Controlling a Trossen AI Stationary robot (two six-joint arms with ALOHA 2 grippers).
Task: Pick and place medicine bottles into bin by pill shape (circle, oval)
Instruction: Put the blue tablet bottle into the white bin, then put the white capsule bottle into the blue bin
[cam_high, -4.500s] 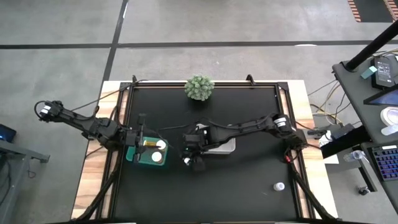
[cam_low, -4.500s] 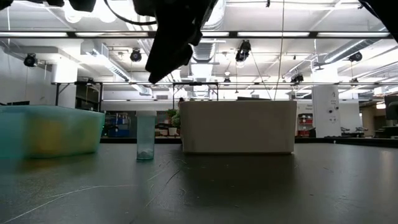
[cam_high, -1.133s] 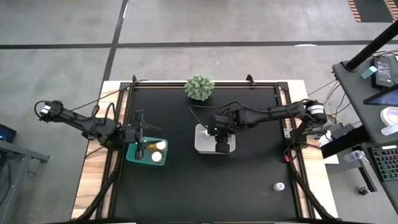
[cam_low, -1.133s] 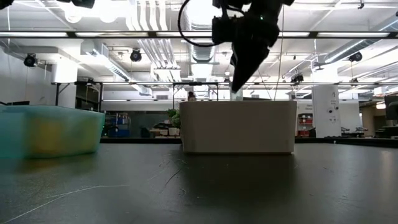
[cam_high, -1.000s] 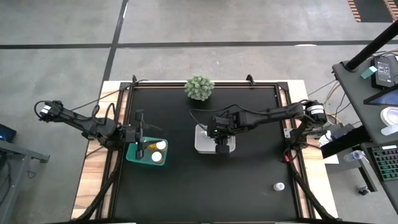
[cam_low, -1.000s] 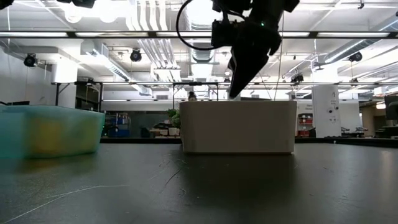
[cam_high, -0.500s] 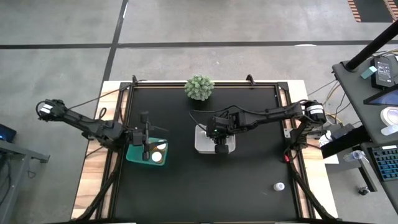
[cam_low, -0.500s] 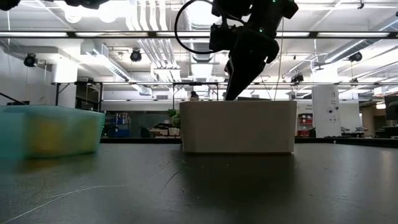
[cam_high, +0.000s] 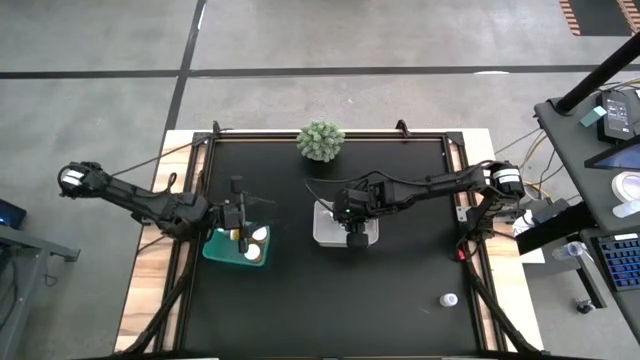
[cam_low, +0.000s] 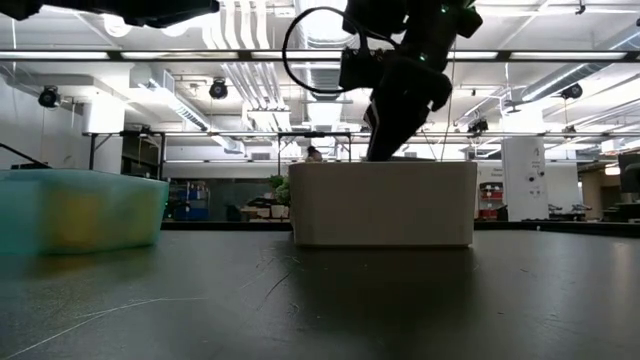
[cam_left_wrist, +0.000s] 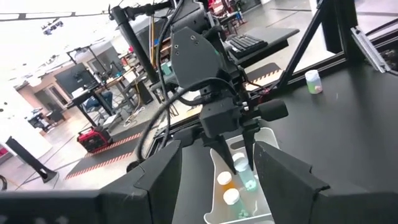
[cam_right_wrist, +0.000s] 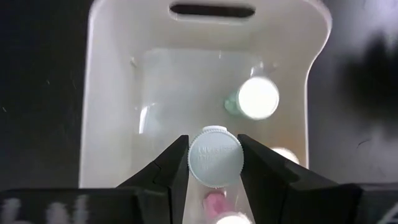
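Note:
Over the white bin (cam_high: 345, 224) my right gripper (cam_high: 350, 232) is shut on a medicine bottle with a white cap (cam_right_wrist: 215, 157), its fingers reaching down behind the bin's wall (cam_low: 382, 205). More bottles stand in this bin: a green-bodied one (cam_right_wrist: 254, 99) and an orange one (cam_left_wrist: 224, 179). My left gripper (cam_high: 240, 228) hangs open over the teal bin (cam_high: 222, 250), nothing between its fingers. White-capped bottles (cam_high: 252, 254) stand in the teal bin. One bottle (cam_high: 449, 299) stands alone on the table's near right. My right gripper pinches the bottle by the round rim of its white cap (cam_right_wrist: 198, 159), one finger (cam_right_wrist: 174, 163) on each side. The fingers come from above, pointing down. The bottle stands upright inside the white bin; whether its base touches the bin's floor I cannot tell.
A green spiky ball plant (cam_high: 320, 141) sits at the far edge, behind the white bin. The black mat (cam_high: 400, 290) lies bare between the bins and the lone bottle. Cables and a stand crowd the table's right side (cam_high: 520, 215).
My right gripper has sunk toward the white bin, carrying the bottle down behind the bin's wall. My left gripper has moved toward the table's right edge, farther over the teal bin.

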